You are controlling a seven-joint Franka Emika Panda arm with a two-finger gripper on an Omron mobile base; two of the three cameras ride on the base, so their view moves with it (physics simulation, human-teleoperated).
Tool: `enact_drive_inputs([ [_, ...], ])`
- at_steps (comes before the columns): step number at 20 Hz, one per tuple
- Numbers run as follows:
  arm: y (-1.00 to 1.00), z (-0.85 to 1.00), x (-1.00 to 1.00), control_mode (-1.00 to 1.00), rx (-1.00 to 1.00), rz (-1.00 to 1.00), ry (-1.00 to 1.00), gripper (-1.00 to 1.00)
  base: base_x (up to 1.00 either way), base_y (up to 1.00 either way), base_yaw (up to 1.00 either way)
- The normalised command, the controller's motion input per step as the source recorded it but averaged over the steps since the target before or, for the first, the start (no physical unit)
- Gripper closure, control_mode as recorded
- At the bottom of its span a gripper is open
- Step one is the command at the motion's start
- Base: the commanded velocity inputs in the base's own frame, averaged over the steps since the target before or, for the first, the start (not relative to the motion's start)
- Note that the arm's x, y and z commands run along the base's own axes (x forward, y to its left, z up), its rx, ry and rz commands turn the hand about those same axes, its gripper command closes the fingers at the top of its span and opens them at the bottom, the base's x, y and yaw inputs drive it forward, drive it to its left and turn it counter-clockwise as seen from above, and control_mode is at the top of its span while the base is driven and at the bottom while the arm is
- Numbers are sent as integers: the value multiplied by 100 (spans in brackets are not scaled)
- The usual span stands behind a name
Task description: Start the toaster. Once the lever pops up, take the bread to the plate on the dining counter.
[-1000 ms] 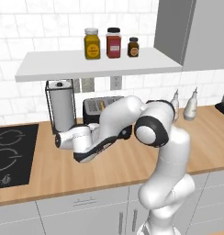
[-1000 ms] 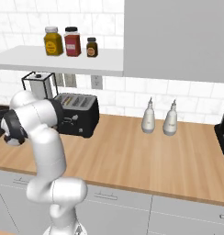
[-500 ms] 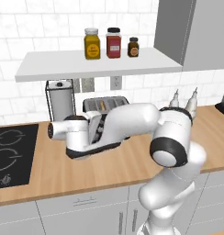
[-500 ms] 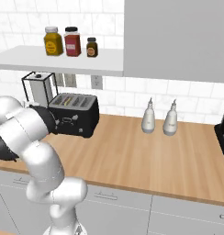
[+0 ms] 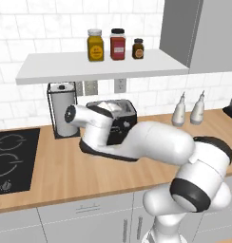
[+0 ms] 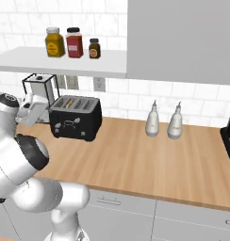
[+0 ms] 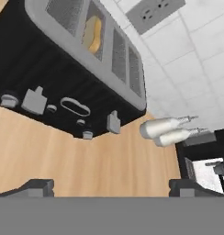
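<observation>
Standing on the wood worktop by the tiled wall, the toaster is ahead of the gripper, apart from its fingers, which are spread wide and empty. Bread sits in a slot.

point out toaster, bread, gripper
toaster [image 6: 73, 123]: right base view, black front face.
bread [image 7: 92, 36]: hand view, tan slice in second slot.
gripper [image 7: 111, 187]: hand view, midway between the tips, open.
</observation>
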Motion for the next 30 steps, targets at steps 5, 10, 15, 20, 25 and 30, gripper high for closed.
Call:
enact_drive_inputs([
  [5, -6, 10, 35, -100, 24, 10, -9, -100, 0, 0, 0],
  [10, 0, 27, 36, -100, 23, 10, -3, -100, 0, 0, 0],
  [15, 0, 27, 34, -100, 18, 0, 0, -100, 0, 0, 0],
  [20, 3, -2, 12, -100, 7, 0, 2, -100, 0, 0, 0],
  [25, 0, -3, 0, -100, 3, 0, 0, -100, 0, 0, 0],
  [30, 0, 0, 1, -100, 0, 0, 1, -100, 0, 0, 0],
])
